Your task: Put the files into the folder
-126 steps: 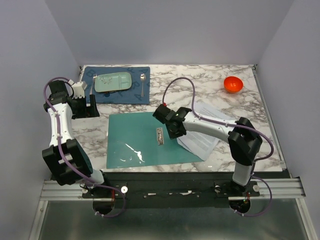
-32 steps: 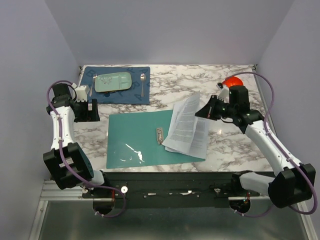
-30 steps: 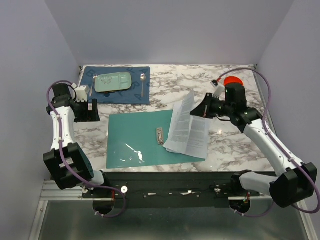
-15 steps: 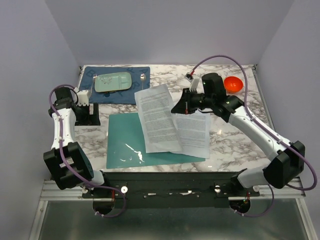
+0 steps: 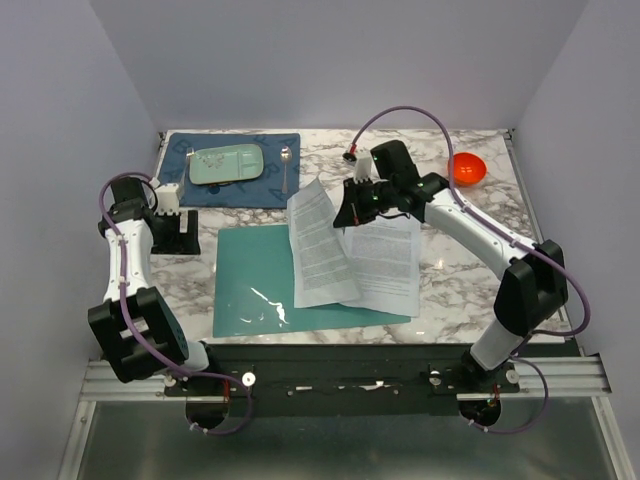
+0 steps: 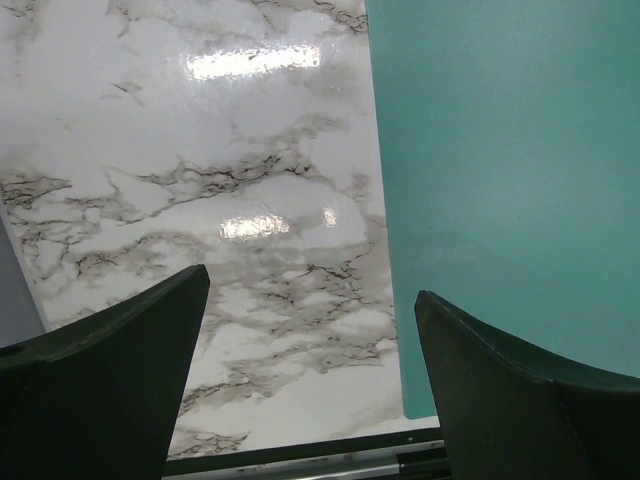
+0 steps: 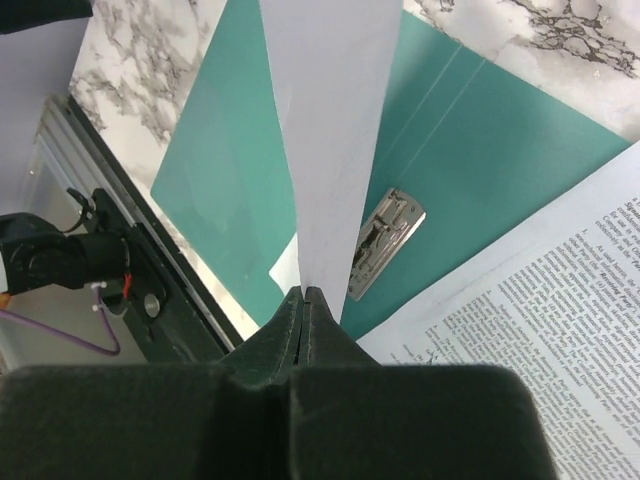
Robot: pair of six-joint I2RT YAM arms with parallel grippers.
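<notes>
The teal folder [image 5: 255, 270] lies open and flat at the table's front centre. In the right wrist view its metal clip [image 7: 386, 240] shows. My right gripper [image 5: 346, 212] is shut on the right edge of one white file sheet [image 5: 320, 250]. That sheet hangs slanted over the folder's right half, its blank back [image 7: 325, 140] running up from the gripper [image 7: 305, 292]. Another printed file sheet [image 5: 392, 262] lies flat across the folder's right edge. My left gripper [image 5: 178, 230] stands open with nothing in it, left of the folder, and the folder's left edge [image 6: 500, 180] shows beside its fingers.
A dark blue placemat [image 5: 270, 188] at the back left carries a pale green tray [image 5: 226, 163] and a spoon [image 5: 286, 168]. An orange bowl [image 5: 466, 168] sits at the back right. The table's front rail [image 6: 300, 462] lies just beyond the left fingers.
My right gripper has carried the held sheet left and towards the back, so that it now hangs more steeply over the folder. The left arm has barely moved.
</notes>
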